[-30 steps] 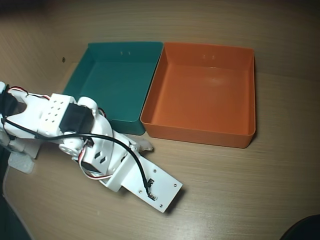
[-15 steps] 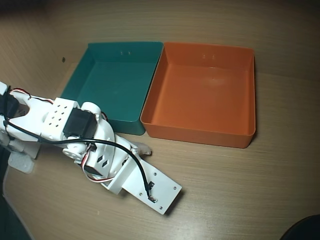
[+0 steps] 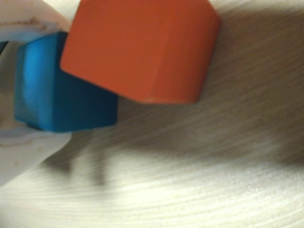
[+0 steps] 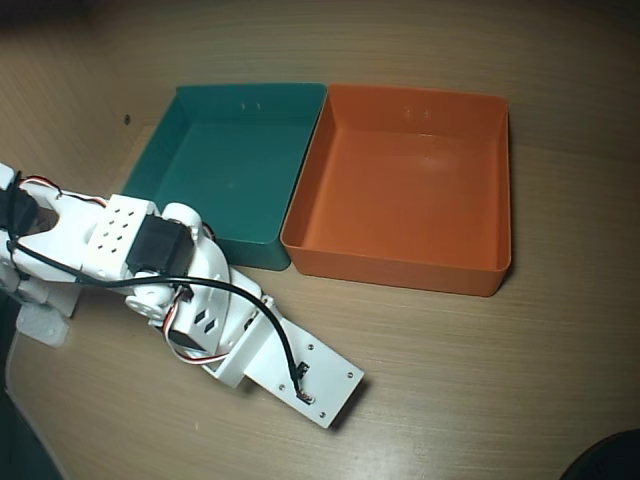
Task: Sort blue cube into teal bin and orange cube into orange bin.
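Note:
In the wrist view the blue cube [image 3: 57, 90] sits between the two white fingers [image 3: 28, 152] of my gripper [image 3: 64, 83], which is shut on it from both sides. The orange cube [image 3: 142, 45] is right beside it, touching or overlapping its upper right corner, on the wooden table. In the overhead view both cubes and the fingers are hidden under my arm's wrist plate [image 4: 300, 375]. The teal bin [image 4: 150, 165] and the orange bin [image 4: 400, 265] stand side by side, touching, beyond the arm, and both look empty.
The arm's base and cables [image 4: 60, 240] fill the left side of the overhead view, close to the teal bin's near corner. A dark object [image 4: 605, 460] shows at the bottom right corner. The wooden table [image 4: 480, 380] runs in front of the bins.

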Tool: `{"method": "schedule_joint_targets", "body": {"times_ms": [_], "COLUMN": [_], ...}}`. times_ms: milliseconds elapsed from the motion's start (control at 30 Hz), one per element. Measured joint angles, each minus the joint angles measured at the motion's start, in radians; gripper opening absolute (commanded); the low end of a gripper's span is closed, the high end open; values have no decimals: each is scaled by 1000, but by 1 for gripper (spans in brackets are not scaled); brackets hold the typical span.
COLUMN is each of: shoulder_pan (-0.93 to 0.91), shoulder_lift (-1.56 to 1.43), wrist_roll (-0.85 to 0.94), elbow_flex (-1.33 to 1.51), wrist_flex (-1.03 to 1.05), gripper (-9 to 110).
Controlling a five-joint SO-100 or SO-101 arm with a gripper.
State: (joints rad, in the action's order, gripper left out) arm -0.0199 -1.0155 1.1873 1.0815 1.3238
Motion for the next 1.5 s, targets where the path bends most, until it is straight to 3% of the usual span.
{"method": "schedule_joint_targets", "body": {"times_ms": [267,567,767,1167,1500], "shoulder_pan": [-28,-17,97,353,566], "shoulder_lift": [-28,-383,-529,-578,-666], "wrist_roll": [0,0,35,376,408], "elbow_flex": [-17,-28,-31,-31,138], "wrist_flex": [0,2,2,8,8], "gripper": [-6,-6,-6,-6,-6]}}
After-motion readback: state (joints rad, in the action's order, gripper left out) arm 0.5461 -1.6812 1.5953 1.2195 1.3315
